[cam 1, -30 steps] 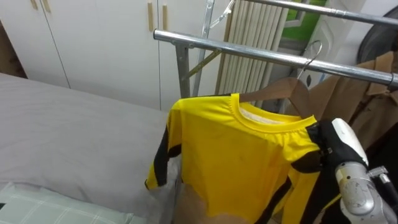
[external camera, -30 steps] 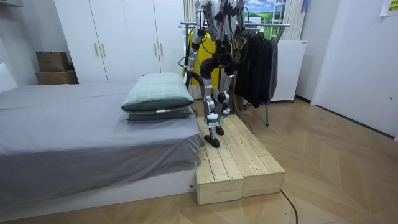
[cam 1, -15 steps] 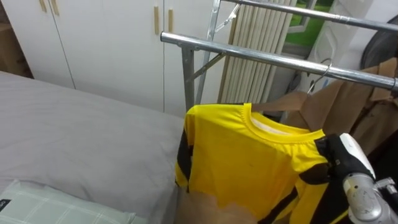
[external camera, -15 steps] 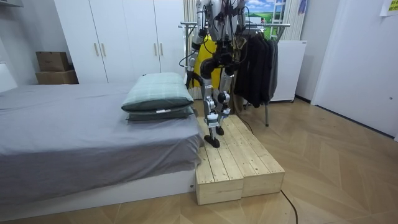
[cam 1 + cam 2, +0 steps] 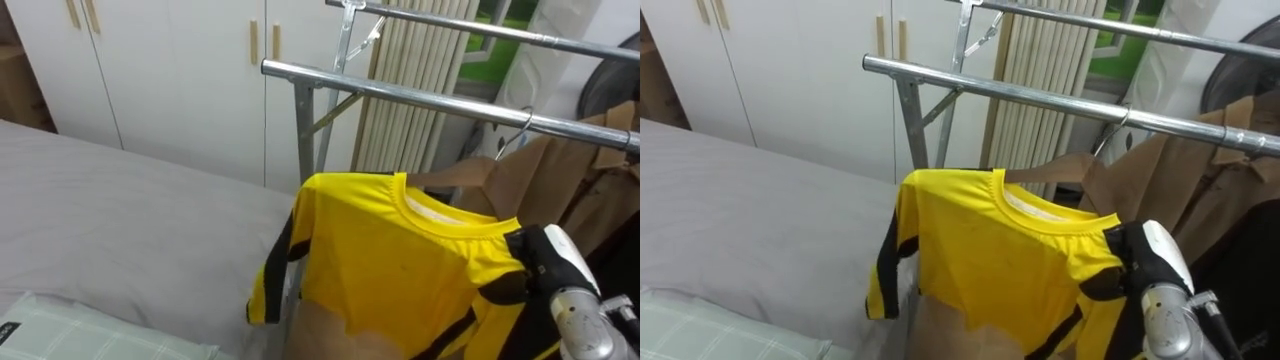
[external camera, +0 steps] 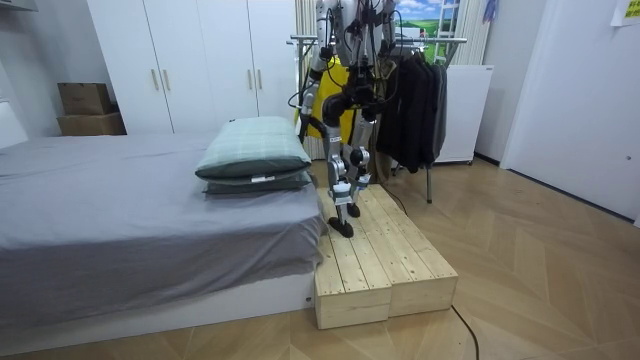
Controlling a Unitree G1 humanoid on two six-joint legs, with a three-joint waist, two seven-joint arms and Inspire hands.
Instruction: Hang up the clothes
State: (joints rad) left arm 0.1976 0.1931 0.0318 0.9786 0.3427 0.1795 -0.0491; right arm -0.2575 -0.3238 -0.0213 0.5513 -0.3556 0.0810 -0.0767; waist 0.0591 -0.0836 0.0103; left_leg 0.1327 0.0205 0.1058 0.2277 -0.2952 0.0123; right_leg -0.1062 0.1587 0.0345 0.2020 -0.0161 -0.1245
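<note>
A yellow shirt (image 5: 400, 260) with black trim hangs on a wooden hanger (image 5: 470, 172) in front of me. The hanger's metal hook (image 5: 512, 128) is level with the front rail (image 5: 400, 95) of the clothes rack; I cannot tell whether it rests on the rail. My right hand (image 5: 540, 262) comes in from the lower right, fingers curled on the shirt's right shoulder over the hanger's end. The shirt's left sleeve (image 5: 268, 285) dangles free. In the room view I stand on a wooden platform (image 6: 375, 255) facing the rack, with my left arm (image 6: 308, 95) beside the shirt (image 6: 335, 75).
Brown and dark garments (image 5: 590, 170) hang on the rack to the right. A second, higher rail (image 5: 470, 25) runs behind. A grey bed (image 5: 120, 230) with a green pillow (image 6: 255, 150) lies to my left, with white wardrobes (image 5: 170, 70) behind it.
The view has shifted a little. The shirt and hanger came down slightly, and the left sleeve has swung out to the left.
</note>
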